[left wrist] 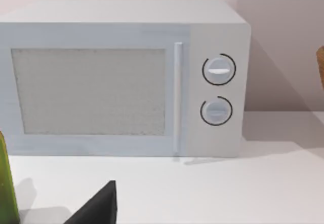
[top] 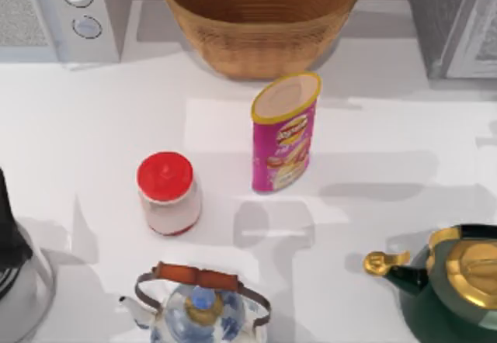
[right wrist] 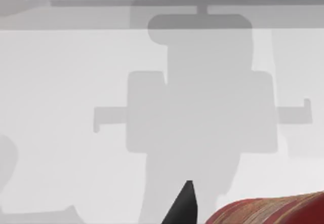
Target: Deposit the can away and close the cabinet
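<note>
The can [top: 284, 133] stands upright near the middle of the table [top: 388, 126], a tall pink tube with a yellow rim and a pale sealed top, printed like a crisp canister. Its long axis runs straight up, so I judge a sideways grasp around its smooth round wall suits it better than one from above. It stands free: the red-lidded jar [top: 168, 194] is well apart to its left, and the wicker basket [top: 260, 21] sits behind it without touching.

Which of my arms is nearer I cannot tell from above. In my left wrist view a dark finger tip [left wrist: 98, 206] pokes in low, facing the pale microwave [left wrist: 121, 77] with its two round dials at the table's back left. In my right wrist view another dark finger tip [right wrist: 183, 203] rises over bare white tabletop, beside a rounded red-striped surface I cannot identify. Whether either gripper is spread or closed, I cannot tell.

A grey cabinet-like box [top: 454, 21] sits at the back right corner, so I'd judge the can's way out runs rightward and back. Near the front edge stand a blue-and-white porcelain teapot [top: 198, 308] with a brown handle and a dark green kettle [top: 446, 289] with gold lid and spout, both glossy and rounded, both clear of the can.
</note>
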Robot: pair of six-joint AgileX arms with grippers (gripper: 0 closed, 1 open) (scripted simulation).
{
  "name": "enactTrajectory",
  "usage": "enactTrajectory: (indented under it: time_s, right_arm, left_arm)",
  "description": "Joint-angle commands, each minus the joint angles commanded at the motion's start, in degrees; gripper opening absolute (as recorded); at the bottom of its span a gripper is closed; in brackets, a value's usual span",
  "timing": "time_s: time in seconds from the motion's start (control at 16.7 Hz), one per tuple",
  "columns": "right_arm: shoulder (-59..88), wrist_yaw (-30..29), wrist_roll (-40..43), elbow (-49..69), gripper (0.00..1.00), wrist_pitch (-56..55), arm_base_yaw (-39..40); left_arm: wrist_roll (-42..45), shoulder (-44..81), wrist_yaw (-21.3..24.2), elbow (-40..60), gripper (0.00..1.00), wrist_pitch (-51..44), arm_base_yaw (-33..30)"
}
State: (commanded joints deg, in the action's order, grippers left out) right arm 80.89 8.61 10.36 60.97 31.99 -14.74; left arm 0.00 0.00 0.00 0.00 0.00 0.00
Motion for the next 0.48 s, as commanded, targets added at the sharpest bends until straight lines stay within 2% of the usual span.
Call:
enactTrajectory:
  time_s: [0.24, 0.48]
  right_arm:
    - [-0.45, -0.11, -0.28, -0.36, 0.00, 0.35, 0.24]
    - [-8.88, -1.70, -2.32, -2.63, 0.00, 0.97, 2.12]
  left_arm:
    - [0.00, 0.00, 0.00, 0.00, 1.00, 0.00, 0.00]
    - [0.00, 0.00, 0.00, 0.00, 1.00, 0.00, 0.00]
